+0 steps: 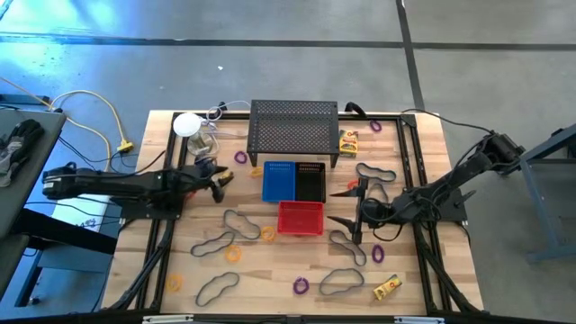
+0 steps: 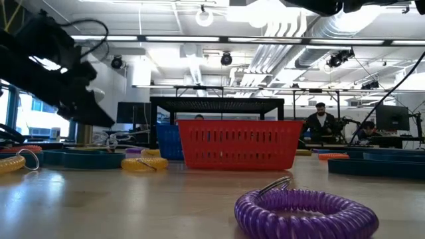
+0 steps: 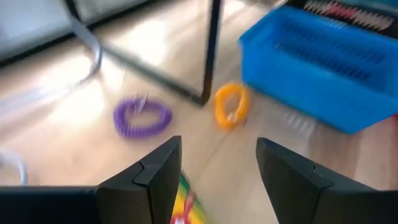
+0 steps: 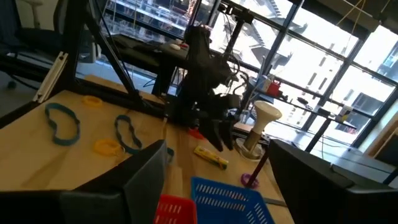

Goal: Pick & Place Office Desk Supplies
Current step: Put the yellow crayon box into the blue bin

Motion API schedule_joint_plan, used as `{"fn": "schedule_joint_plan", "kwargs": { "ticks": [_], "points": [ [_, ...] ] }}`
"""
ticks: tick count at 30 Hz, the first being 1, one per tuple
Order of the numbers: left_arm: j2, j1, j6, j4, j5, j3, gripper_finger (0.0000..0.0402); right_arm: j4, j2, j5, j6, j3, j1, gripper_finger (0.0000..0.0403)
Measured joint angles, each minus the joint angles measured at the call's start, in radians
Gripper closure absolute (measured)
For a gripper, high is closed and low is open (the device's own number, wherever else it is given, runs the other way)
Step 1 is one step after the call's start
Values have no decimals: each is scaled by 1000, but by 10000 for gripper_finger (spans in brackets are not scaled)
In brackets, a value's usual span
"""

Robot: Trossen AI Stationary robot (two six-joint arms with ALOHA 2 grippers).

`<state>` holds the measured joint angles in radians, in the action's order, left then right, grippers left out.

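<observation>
Office supplies lie scattered on the wooden table: a purple ring [image 3: 142, 116] and an orange ring [image 3: 231, 104] by the rack's leg, dark looped cords [image 1: 240, 222], more rings [image 1: 267, 234] and a yellow box [image 1: 388, 286]. My left gripper [image 1: 222, 182] is open, left of the blue bin [image 1: 278, 180]. A yellow printed box [image 3: 183, 202] lies on the table just under it [image 3: 217, 180], near one finger. My right gripper [image 1: 337, 205] is wide open, right of the red bin [image 1: 300, 217]. Its wrist view [image 4: 217, 186] looks across the bins at the left arm and that same yellow box [image 4: 211, 157].
The black mesh rack [image 1: 294, 130] stands at the far side, with the black bin [image 1: 310, 182] beside the blue one in front of it. A white lamp-like stand [image 1: 187, 124] and cables sit far left. A purple ring [image 2: 302, 212] lies at the near edge. People sit beyond the table.
</observation>
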<state>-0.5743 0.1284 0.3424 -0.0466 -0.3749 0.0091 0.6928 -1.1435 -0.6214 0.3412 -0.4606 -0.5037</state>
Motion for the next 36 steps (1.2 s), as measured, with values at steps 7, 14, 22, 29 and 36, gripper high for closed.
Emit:
{"fn": "schedule_joint_plan", "kwargs": {
  "ticks": [7,14,22,29,36],
  "points": [
    [-160,2,70,-1,-85,9,202,-1,0,0,-22,0,0,131],
    [-234,2,104,-20,-111,45,202,-1,0,-1,-110,0,0,131],
    [-232,2,102,-49,-112,46,202,-18,1,-1,-216,0,0,131],
    [-232,2,19,-66,-112,48,202,-47,1,0,-263,0,-1,131],
    [-248,2,71,-62,-128,49,202,-52,1,0,-270,0,-15,131]
  ]
}}
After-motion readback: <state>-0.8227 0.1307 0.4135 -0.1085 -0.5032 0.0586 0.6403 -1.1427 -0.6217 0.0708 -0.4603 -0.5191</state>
